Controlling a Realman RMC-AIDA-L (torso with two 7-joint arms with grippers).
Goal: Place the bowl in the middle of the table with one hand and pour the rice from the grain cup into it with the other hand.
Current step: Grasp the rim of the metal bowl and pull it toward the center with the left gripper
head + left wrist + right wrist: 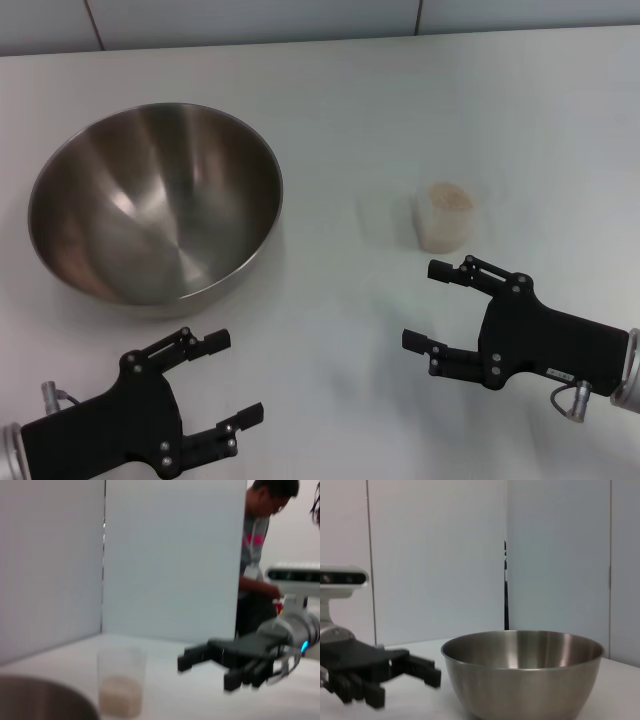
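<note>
Nothing done yet, as far as you can see. The bowl (155, 203) sits at about 9 o'clock on the table (400, 100), well left of centre, upright and empty. The grain cup (446, 216) stands upright at about 3 o'clock, well apart from the bowl, the rice (449, 197) in it unpoured.

Left gripper (224, 380) is at 7 o'clock, just near-side of the bowl, fingers spread, holding nothing. Right gripper (430, 305) is at 5 o'clock, just near-side of the cup, fingers spread, holding nothing.

Left to do, by my read: you grab the bowl, move it to centre, then pick up the cup and tip it in.

Count: one bowl, one cup, one batch of rice, two grippers. Left wrist view also shows one person (260, 555) behind a panel.
</note>
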